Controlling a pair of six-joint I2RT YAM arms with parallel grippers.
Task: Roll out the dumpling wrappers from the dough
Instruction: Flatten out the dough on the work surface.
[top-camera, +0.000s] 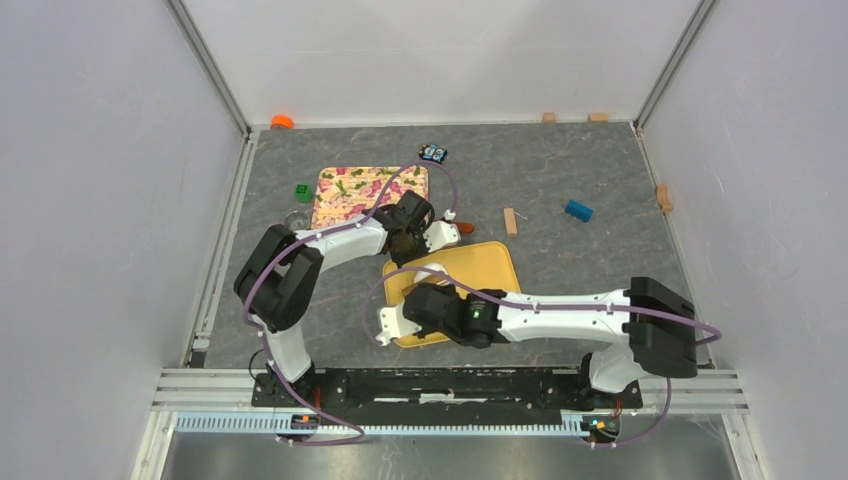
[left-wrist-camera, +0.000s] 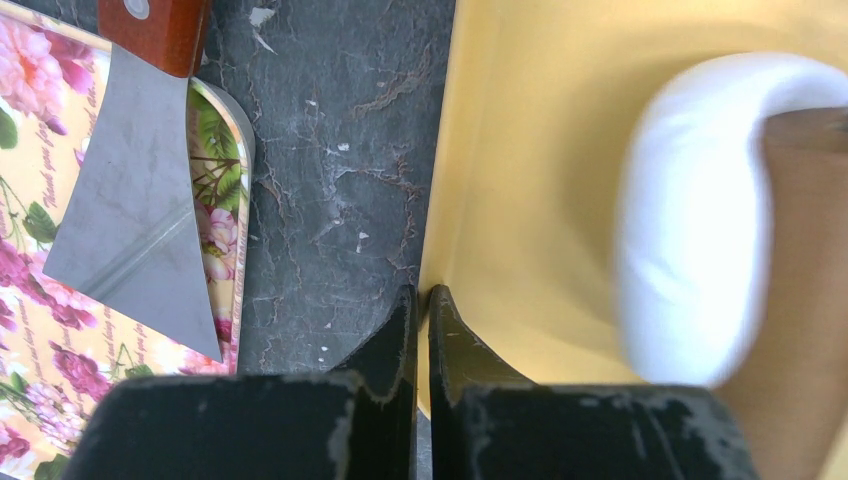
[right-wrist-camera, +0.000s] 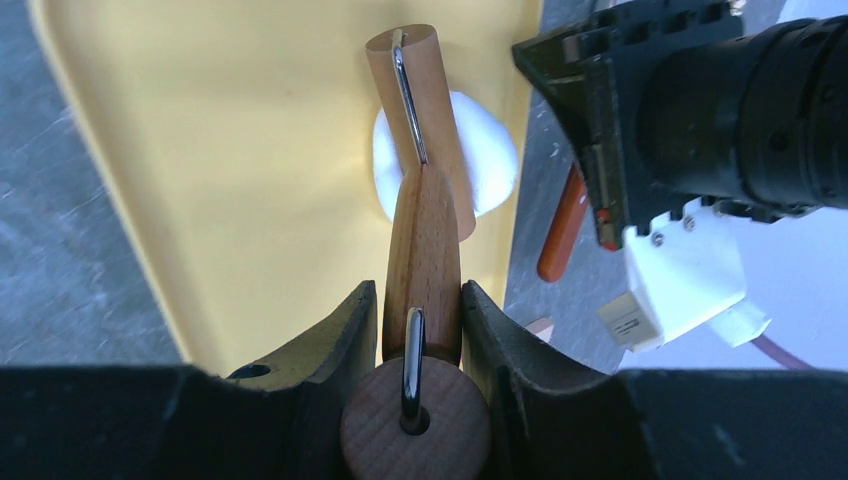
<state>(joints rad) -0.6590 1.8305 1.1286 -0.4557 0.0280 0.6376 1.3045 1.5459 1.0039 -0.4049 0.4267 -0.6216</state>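
The dough (right-wrist-camera: 492, 150) is a smooth white lump on the yellow board (right-wrist-camera: 250, 150), close to the edge that faces the left arm's wrist. A wooden roller (right-wrist-camera: 420, 100) lies across its middle and presses into it, so only the two sides of the lump show. The right jaws are partly closed around the roller's wooden handle, one finger on each side, gripping it firmly.

The left jaws are shut on the rim of the yellow board, their tips near the dough but not touching it. The bulk of the left wrist hangs close over that edge, crowding the roller's far end.

On the dark marbled counter (top-camera: 600, 260), a floral board (top-camera: 345, 195) lies beyond the yellow one across a narrow strip of counter. A scraper (left-wrist-camera: 130, 220) with a metal blade and a reddish wooden handle rests on it. Well apart to the right lie a wooden block (top-camera: 510, 220) and a blue block (top-camera: 578, 210).
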